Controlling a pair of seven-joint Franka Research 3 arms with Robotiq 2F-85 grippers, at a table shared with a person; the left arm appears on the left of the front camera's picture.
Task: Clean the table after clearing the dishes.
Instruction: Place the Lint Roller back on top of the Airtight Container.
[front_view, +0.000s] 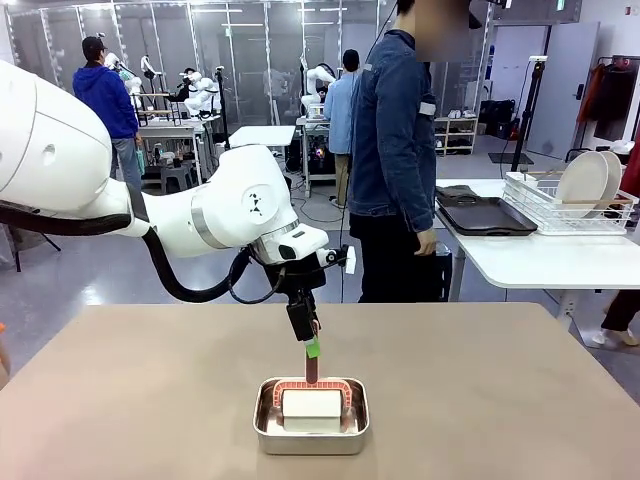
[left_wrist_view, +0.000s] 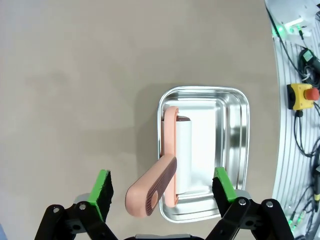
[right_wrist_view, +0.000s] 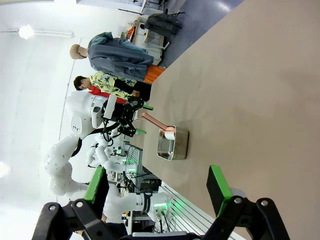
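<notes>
The tan table (front_view: 500, 380) carries a steel pan (front_view: 265, 425) near its front middle. A lint roller (front_view: 311, 403) with a white roll lies in the pan, its pink handle (front_view: 312, 368) sticking up. My left gripper (front_view: 312, 345) hangs just above the handle. In the left wrist view this gripper (left_wrist_view: 162, 189) is open, its green pads (left_wrist_view: 102, 192) on either side of the handle (left_wrist_view: 152, 192) and apart from it. My right gripper (right_wrist_view: 157, 187) is open and holds nothing, well away from the pan (right_wrist_view: 175, 145). White dishes (front_view: 585, 180) stand in a wire rack on another table.
A person (front_view: 395, 150) in a denim jacket stands at the far edge of the table. Dark trays (front_view: 485, 215) lie beside the wire rack (front_view: 560, 215) on the white side table at the right. A yellow emergency-stop box (left_wrist_view: 302, 95) and cables sit beyond the table's near edge.
</notes>
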